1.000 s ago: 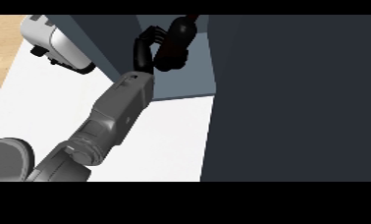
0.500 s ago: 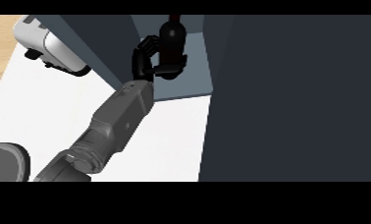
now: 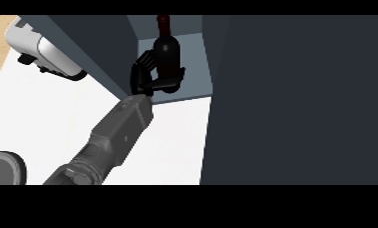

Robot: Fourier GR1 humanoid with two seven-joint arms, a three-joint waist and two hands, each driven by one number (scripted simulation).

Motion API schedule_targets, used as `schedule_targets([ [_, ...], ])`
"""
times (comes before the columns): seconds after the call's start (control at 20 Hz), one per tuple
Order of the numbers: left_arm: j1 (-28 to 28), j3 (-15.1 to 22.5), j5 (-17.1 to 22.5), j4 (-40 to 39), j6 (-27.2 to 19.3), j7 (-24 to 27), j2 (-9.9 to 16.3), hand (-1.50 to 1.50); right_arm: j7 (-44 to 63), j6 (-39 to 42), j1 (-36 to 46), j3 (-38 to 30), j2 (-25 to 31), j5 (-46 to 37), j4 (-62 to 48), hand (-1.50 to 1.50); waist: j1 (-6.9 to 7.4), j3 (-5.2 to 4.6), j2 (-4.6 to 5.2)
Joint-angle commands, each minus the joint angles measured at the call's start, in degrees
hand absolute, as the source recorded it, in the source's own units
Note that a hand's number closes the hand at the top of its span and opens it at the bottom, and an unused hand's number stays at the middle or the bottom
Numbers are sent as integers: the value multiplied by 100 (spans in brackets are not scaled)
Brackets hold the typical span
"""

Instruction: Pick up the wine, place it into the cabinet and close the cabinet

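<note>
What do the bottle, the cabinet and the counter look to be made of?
Bottle: dark, likely glass; it shows a faint sheen on its shoulder, with a reddish cap at the neck. Cabinet: flat, matte dark blue-grey panels, perhaps painted board; no grain visible. Counter: plain white, smooth surface, material unclear. The left hand, black, curls round the bottle inside the cabinet.

Wine bottle [image 3: 167, 47]: dark, glossy glass look. Cabinet [image 3: 288, 97]: matt dark slate panels, smooth. Counter [image 3: 173, 142]: smooth matt white. Left hand [image 3: 151, 77]: black, plastic-like. Far-left appliance [image 3: 40, 52]: glossy white shell.
</note>
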State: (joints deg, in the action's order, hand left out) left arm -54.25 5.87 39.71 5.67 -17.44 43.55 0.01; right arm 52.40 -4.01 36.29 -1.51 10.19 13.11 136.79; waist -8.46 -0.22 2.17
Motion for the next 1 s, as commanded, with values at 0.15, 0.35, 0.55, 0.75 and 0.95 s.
schedule_targets([
  [0.15, 281, 163, 149, 2, 127, -58, -1, 150, 59, -19, -36, 167, -122, 149, 136, -150, -131, -9, -4],
  [0.35, 463, 250, 253, 77, 19, 34, -1, 150, -68, 127, -78, 43, -75, 282, 63, -150, -234, -7, 11],
  [0.55, 362, 359, 331, 144, -342, -26, -1, 150, -25, -1, -83, 222, -208, 147, 181, -150, -298, -12, -10],
  [0.75, 441, 497, 371, 206, -375, 56, -1, 150, -13, 53, -117, 198, -184, 186, 63, -150, -239, -10, 3],
  [0.95, 234, 630, 488, 363, -444, -169, -1, 150, -224, 132, -89, 48, -209, 298, -131, -150, -213, -4, 21],
])
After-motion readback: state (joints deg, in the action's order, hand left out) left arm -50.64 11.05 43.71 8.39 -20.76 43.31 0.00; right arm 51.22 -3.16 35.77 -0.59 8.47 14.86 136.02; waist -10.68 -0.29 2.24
